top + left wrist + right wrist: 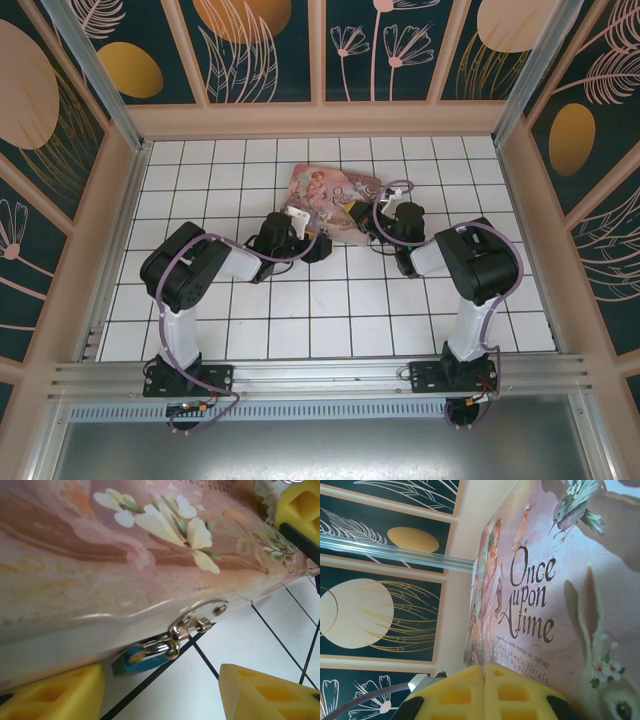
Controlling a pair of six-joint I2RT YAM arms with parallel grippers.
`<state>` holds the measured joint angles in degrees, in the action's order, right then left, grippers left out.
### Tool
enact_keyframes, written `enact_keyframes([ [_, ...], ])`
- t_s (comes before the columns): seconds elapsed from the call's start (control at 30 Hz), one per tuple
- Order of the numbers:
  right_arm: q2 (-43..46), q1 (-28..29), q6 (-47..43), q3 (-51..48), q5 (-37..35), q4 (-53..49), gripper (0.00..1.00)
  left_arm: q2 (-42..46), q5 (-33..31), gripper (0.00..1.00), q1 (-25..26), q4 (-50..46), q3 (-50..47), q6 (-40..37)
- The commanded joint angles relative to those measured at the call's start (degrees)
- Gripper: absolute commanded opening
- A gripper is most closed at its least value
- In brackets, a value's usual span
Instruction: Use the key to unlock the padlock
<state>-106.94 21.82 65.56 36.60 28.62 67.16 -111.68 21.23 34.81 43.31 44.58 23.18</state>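
While both arms lean in over the white tiled floor (330,310), all eyes go to the pink tin box (335,192) lying toward the back of the pen. Its lid is down, so whatever it holds stays hidden. On the right wrist camera the lid reads "Once upon A time" among birds, a rabbit and small flowers.

Down to the left wrist camera: the padlock (136,662), a small blue-green body, hangs at the lower front edge of the box, low against the tiles. Its thin shackle runs through the silvery hasp (197,620), which is fastened. The body is half tucked under the box's rim, and the shot is too soft to show its keyhole.

The left gripper (161,692) has its yellow fingers (55,692) spread apart with the padlock in the gap, much nearer the finger on the left of the frame. Whether that finger touches it, I cannot tell. From above, this gripper (300,233) sits at the box's near edge.

The right gripper (485,675) has its fingers pressed together, pads meeting flat, hovering by the printed lid. Whether anything thin is pinched between them is impossible to make out. From above it (362,215) sits at the box's near right corner.

One yellow block (300,505) pokes into the left wrist shot at the upper right, cut off by the frame.
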Motion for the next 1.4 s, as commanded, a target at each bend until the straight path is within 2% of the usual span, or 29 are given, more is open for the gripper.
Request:
enact_keyframes([
  [0.0,-1.0,-0.3,0.4,-0.8,1.0,2.4,0.00,-1.2,2.0,0.62,0.4,1.9,1.9,0.1],
  [0.67,-1.5,-0.3,0.5,-1.0,1.0,2.7,0.00,-1.0,8.2,0.62,0.5,5.3,2.6,3.4],
  [1.07,-1.9,-0.2,1.1,-1.0,1.0,3.4,0.00,-4.7,4.6,0.71,0.5,3.0,4.7,1.5],
  [1.37,-2.0,-0.2,1.1,-1.0,1.0,3.3,0.00,-3.0,7.7,0.68,0.5,8.5,2.5,5.0],
])
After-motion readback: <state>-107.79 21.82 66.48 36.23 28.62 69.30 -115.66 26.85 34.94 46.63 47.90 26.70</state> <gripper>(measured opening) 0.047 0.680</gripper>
